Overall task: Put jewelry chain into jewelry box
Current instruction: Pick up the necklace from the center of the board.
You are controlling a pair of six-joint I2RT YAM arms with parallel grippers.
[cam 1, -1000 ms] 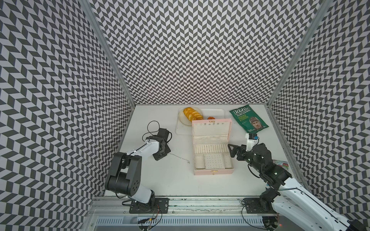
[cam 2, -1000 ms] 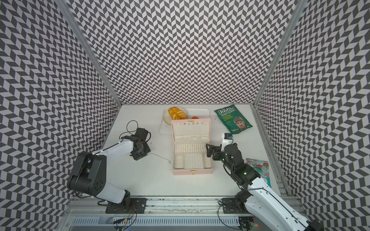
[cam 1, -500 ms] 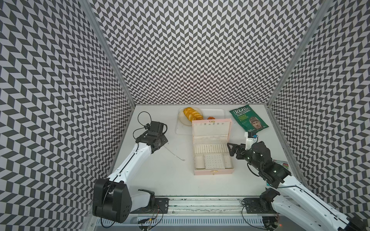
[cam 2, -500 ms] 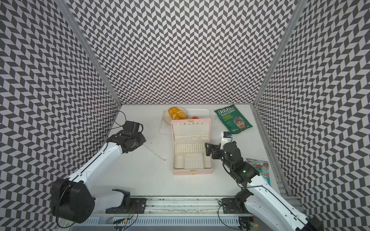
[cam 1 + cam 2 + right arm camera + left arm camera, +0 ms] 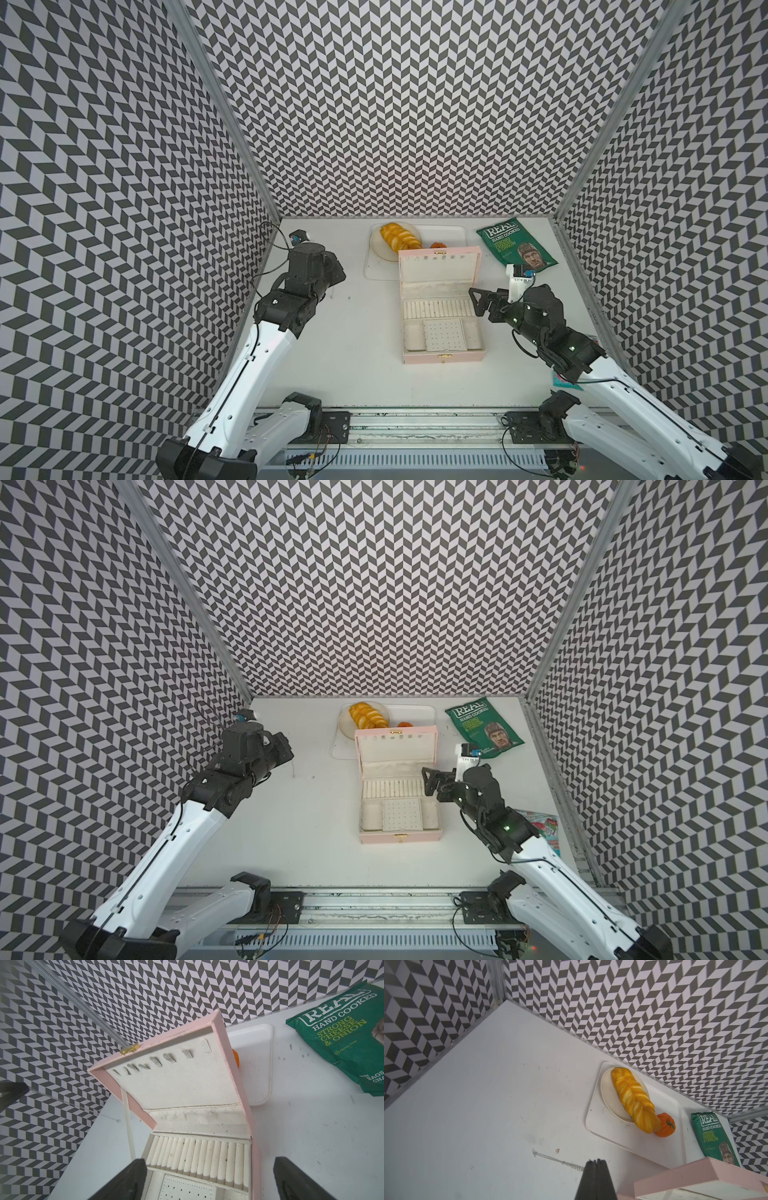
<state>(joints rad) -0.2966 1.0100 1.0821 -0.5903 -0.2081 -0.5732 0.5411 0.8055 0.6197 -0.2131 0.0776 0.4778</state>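
Silver jewelry chain is looking hair-thin and long, a tiny pendant glinting at its free end, and the left gripper is pinching it with jaws pressed tight together, the chain trailing out over the white table, well apart from the jewelry box. That pale pink box is standing open, lid upright, cream ring rolls showing. Right gripper is hovering at its right edge, jaws spread wide, holding nothing. Green crisp bag is reading REAL HAND COOKED, STRONG CHEESE & ONION, Gluten Free
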